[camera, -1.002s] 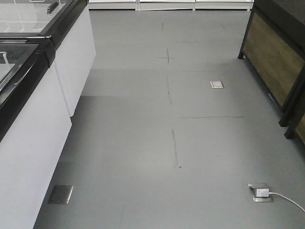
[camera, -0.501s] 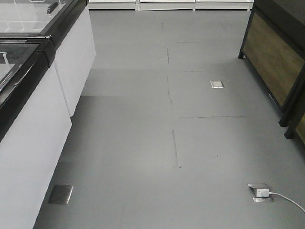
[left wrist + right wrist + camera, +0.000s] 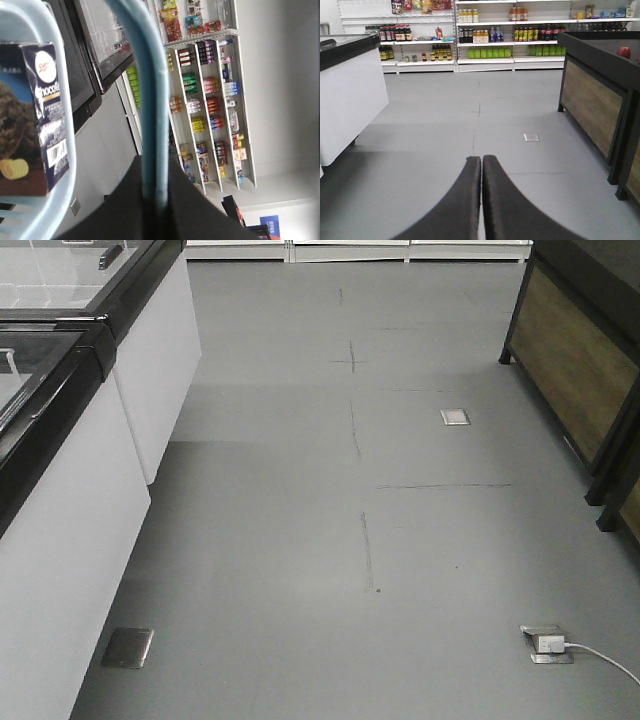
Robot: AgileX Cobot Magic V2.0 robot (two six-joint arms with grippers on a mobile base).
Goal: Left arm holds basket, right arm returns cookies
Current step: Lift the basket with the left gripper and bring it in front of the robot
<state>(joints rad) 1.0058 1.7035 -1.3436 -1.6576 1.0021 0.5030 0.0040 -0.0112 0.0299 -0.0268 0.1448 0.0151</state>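
Note:
In the left wrist view my left gripper [image 3: 154, 175] is shut on the flat light blue loop handle [image 3: 145, 75] of the basket [image 3: 67, 165]. The basket hangs to the left, and its rim curves round the cookies [image 3: 35, 110], a dark navy box with a round white logo and a barcode label, lying inside. In the right wrist view my right gripper [image 3: 481, 162] is shut with nothing between its black fingers, held above bare grey floor. Neither arm shows in the front view.
White chest freezers with black rims [image 3: 70, 440] line the left of the aisle. A dark wood-panelled display stand [image 3: 580, 370] is on the right. Floor sockets [image 3: 455, 417] and a plugged cable [image 3: 560, 645] lie on the floor. Stocked shelves [image 3: 485, 37] stand at the far end.

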